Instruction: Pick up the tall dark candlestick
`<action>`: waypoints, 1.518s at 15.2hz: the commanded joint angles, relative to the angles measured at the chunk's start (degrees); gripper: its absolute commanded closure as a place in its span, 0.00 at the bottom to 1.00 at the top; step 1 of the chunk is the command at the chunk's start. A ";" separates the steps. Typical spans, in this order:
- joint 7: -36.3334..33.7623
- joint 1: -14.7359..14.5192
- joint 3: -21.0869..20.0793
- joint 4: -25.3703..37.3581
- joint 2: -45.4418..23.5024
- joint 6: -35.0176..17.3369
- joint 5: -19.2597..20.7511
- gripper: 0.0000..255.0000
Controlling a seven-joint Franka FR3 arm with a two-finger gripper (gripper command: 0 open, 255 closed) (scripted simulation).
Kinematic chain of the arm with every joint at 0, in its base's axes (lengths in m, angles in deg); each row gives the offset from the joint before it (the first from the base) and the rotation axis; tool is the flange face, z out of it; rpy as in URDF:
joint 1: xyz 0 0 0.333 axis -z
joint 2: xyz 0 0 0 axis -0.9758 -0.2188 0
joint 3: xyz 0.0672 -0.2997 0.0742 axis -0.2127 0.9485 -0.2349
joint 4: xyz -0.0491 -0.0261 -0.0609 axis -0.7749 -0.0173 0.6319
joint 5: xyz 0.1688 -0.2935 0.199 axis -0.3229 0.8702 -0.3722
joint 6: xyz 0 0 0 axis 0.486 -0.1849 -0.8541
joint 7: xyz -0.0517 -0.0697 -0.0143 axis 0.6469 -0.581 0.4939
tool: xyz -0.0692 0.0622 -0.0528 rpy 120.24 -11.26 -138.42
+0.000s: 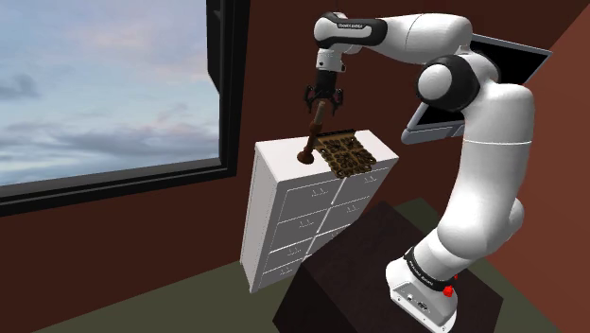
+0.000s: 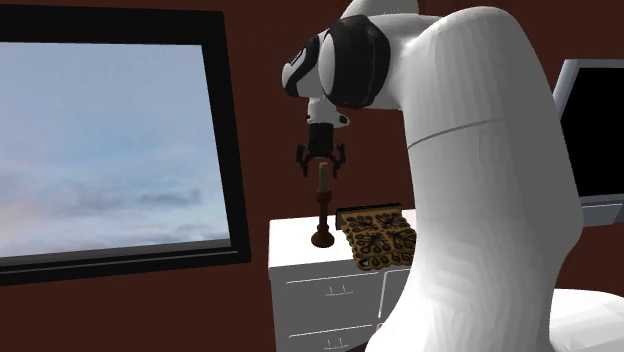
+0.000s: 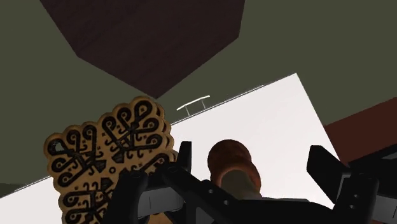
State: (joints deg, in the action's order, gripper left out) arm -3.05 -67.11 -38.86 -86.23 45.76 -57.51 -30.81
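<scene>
Shoulder view: the white arm [image 1: 473, 170] rises from its dark stand [image 1: 350, 270], folds over at the elbow and reaches to that view's left, its wrist turned down so the pincer [image 1: 321, 102] points at the top of a white chest of drawers [image 1: 284, 218]. The pincer is open. In the wrist view its fingers [image 3: 323, 167] stand apart on either side of the candlestick [image 3: 232, 159] and touch neither side of it. There is one dark brown candlestick, standing upright near the left edge of the chest's top, directly under the pincer. One brown piece with a black scroll pattern [image 1: 347, 153] lies just beside it on the right. There is one window [image 1: 104, 85] on the left wall and one dark screen [image 1: 515, 59] behind the arm. The shoulder view shows the drawer fronts in two columns. The wrist view looks down on the candlestick and shows one drawer handle [image 3: 193, 102]. In the second exterior view the arm's bulk covers the right side of the chest.
</scene>
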 commanded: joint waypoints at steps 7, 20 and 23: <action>-2.64 2.49 0.78 14.80 -14.03 4.02 -2.01 0.00; -2.16 2.40 0.82 11.75 -14.37 0.67 -2.00 1.00; -2.26 2.38 0.80 12.33 -14.64 0.96 -2.02 1.00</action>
State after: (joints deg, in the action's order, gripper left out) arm -5.26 -64.72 -38.05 -74.10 31.31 -56.68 -32.83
